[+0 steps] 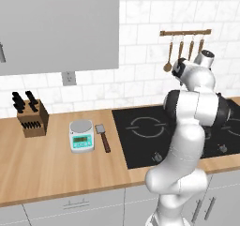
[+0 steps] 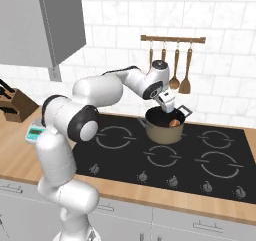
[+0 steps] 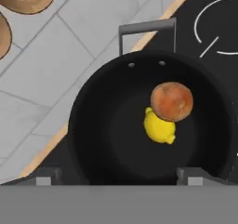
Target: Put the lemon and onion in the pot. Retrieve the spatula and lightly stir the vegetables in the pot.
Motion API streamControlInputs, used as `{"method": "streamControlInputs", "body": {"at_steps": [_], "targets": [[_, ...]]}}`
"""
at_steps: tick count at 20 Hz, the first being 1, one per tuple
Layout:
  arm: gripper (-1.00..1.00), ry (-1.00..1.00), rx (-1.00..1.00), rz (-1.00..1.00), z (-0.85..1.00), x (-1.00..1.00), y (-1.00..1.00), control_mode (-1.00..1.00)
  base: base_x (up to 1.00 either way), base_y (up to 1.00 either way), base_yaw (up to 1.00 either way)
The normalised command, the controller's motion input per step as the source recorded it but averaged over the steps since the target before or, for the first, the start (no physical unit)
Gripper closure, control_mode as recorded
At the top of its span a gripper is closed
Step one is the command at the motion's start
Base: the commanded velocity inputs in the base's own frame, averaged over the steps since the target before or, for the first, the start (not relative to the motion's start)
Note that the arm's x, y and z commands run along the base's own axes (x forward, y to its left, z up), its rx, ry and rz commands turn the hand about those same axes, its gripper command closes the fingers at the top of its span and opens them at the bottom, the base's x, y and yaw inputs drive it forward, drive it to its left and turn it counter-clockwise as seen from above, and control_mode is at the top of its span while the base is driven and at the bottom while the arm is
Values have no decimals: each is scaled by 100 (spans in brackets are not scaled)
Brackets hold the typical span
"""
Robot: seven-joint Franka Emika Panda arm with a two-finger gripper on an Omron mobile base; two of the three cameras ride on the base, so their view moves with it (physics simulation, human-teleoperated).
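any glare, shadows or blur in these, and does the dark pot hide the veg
Hand view: even light, no glare; onion and lemon stand out crisply against the pot's black inside. Right base view: soft rendering, pincer over the pot, onion a small orange patch. Left base view: arm blocks the pot; spatula slightly blurry.

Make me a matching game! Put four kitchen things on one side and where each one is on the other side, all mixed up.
Things:
1. onion
2. spatula
3. knife block
4. spoons

Places:
A. hanging on the wall rail above the stove
B. inside the pot, touching the lemon
C. flat on the counter, right of the scale
D. at the far left of the counter by the wall

Pairs: 1-B, 2-C, 3-D, 4-A
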Motion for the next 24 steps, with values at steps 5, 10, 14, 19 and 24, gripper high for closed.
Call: {"method": "streamControlInputs", "body": {"at_steps": [5,10,14,19,24], "targets": [[-100,-24,-18,13,90,-98,95,-100,0,0,0],[-100,-5,-22,19,67,-100,100,-100,0,0,0],[-100,-4,-22,20,53,-100,100,-100,0,0,0],[-100,-3,-16,19,58,-100,100,-100,0,0,0],[-100,3,-4,20,16,-76,100,-100,0,0,0]]}}
